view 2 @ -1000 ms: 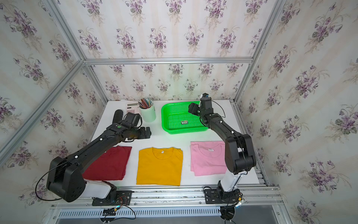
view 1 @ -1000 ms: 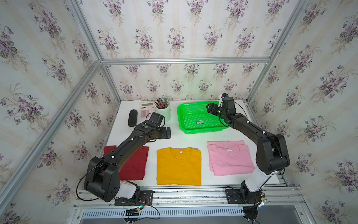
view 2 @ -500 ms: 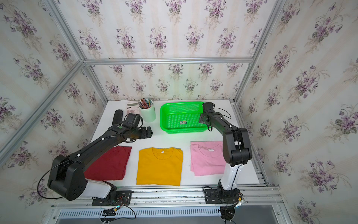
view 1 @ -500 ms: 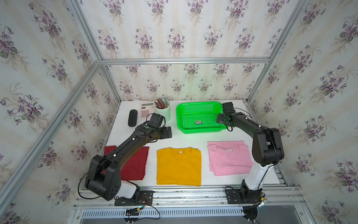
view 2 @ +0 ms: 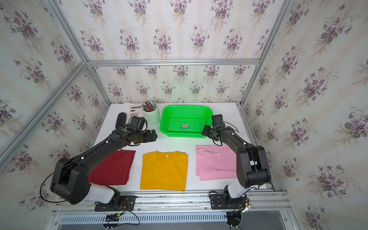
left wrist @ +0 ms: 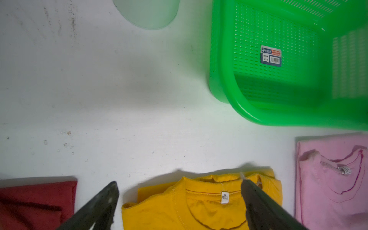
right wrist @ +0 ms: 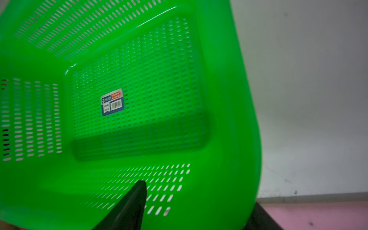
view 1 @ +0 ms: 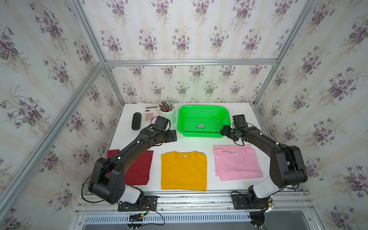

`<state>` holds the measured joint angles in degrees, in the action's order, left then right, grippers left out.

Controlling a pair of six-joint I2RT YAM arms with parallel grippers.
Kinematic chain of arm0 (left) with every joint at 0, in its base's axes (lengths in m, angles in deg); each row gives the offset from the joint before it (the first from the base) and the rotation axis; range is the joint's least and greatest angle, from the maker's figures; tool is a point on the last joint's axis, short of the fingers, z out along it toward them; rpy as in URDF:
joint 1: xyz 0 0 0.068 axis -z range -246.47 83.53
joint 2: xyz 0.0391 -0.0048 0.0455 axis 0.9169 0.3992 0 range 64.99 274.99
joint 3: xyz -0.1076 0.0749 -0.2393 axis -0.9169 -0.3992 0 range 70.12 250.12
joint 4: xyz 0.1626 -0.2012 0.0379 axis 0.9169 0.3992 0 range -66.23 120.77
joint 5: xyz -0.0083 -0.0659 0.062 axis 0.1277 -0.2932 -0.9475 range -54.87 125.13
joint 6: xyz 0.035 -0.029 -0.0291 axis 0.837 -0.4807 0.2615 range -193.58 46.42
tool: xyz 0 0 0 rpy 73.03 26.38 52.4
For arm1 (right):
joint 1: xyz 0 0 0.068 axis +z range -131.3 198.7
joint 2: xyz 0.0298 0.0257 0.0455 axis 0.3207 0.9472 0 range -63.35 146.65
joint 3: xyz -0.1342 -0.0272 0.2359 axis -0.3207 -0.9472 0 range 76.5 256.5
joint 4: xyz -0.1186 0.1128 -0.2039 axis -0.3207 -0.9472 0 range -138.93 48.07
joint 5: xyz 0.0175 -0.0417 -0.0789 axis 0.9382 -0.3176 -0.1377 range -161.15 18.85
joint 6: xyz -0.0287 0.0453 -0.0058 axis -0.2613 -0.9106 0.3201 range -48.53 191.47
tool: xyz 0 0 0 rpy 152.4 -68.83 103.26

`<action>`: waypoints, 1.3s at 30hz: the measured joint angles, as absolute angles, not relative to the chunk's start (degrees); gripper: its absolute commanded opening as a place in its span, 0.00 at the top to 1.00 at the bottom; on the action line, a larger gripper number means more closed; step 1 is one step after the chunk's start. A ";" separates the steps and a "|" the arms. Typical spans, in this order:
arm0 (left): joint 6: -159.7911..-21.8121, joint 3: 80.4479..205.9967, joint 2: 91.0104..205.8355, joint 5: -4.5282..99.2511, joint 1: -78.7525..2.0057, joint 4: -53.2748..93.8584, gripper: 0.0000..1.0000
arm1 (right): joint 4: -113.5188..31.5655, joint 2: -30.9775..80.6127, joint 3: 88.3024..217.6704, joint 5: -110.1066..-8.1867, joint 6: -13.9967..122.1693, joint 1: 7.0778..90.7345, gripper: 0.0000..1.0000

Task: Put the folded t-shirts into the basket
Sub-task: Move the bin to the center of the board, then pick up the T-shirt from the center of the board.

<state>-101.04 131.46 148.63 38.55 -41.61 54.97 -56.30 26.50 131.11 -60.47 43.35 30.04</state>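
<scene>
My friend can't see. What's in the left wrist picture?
The left gripper, fingers open, shows in front of a mustard yellow t-shirt lying between a dark red t-shirt and a pink t-shirt on a white table. Beyond them sits a green mesh basket, empty but for a sticker.

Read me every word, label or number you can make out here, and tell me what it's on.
"M", probably, on the neck label of the mustard yellow t-shirt; its finer print is too small.
The sticker on the basket floor: barcode and print, too blurred to read.
On the light pink t-shirt, the neck label is curled, too small.
The calculator keys and display: too small.
</scene>
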 measured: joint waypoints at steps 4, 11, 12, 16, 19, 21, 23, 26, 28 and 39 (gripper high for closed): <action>-101.07 131.46 148.39 38.20 -41.61 55.15 0.03 | -54.59 25.84 129.99 -57.15 42.61 30.28 0.27; -100.10 128.77 139.89 37.00 -41.61 57.31 0.03 | -57.46 18.37 131.85 -59.57 45.95 30.30 0.23; -99.93 128.14 138.33 36.67 -41.61 57.93 0.03 | -57.92 16.70 131.61 -60.34 46.67 30.58 0.23; -99.56 124.55 131.73 35.73 -41.61 60.13 0.05 | -60.34 11.00 129.16 -61.32 50.41 34.04 0.23; -100.74 120.51 127.32 35.41 -41.74 61.16 0.07 | -61.83 8.62 126.17 -60.86 52.49 40.35 0.24; -102.29 117.45 125.09 35.41 -41.85 61.60 0.07 | -62.13 8.66 123.81 -59.24 53.80 45.95 0.24; -104.10 114.56 123.23 35.76 -42.22 61.84 0.10 | -62.33 10.65 122.14 -57.21 54.80 51.48 0.26; -106.77 110.78 122.05 36.85 -43.12 60.92 0.13 | -61.89 14.74 120.46 -53.17 54.24 54.58 0.30; -108.83 108.16 122.10 38.57 -43.88 59.85 0.15 | -60.76 16.44 118.30 -51.29 52.75 54.95 0.32; -109.44 109.12 122.58 47.23 -44.34 53.03 0.15 | -48.36 24.18 112.90 -43.18 47.00 55.89 0.56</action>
<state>-109.44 109.12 122.58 47.23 -44.34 53.03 -48.36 24.18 112.90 -43.18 47.00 55.89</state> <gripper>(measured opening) 0.855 0.523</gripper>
